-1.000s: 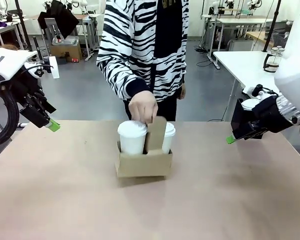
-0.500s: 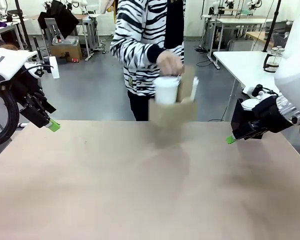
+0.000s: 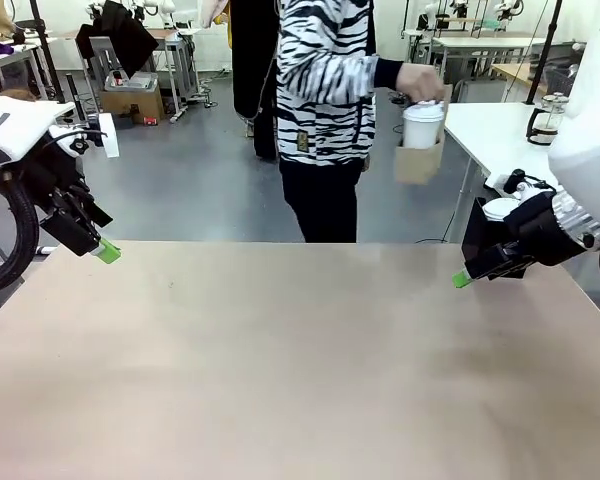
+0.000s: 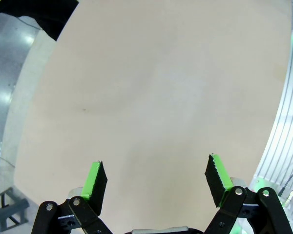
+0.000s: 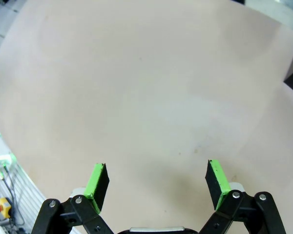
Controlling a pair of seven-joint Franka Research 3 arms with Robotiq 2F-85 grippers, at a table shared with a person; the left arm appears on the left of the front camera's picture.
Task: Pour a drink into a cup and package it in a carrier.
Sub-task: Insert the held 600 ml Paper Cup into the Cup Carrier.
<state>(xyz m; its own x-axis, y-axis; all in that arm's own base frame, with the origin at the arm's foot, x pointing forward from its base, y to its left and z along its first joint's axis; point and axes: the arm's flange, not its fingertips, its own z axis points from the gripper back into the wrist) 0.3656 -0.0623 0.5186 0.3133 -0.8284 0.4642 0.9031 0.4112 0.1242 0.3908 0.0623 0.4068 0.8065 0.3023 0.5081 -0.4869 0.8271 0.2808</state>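
Item: brown cardboard carrier (image 3: 418,160) holding a lidded white paper cup (image 3: 422,125), carried in the air in the person's hand (image 3: 421,81) beyond the far edge of the bench (image 3: 300,360), toward its right, near a white side table. Handling, as judged: cardboard is light and stiff enough to lift by the upright centre tab, which is where the hand appears to hold it; a filled cup would make the load top-heavy and apt to swing, so it should be kept level. The cup wall is thin paper, easily crushed by a hard pinch, and the lid could pop if squeezed near the rim. Left gripper (image 4: 156,181): jaws spread wide, nothing between the green pads, poised over the bare bench. Right gripper (image 5: 156,181): likewise spread wide and empty, at the right edge of the bench. Not made out: whether a second cup sits in the far slot, the handle tab under the hand, the cup's contents beneath the lid. A glass carafe (image 3: 548,115) stands on the side table, too small to read its fill.
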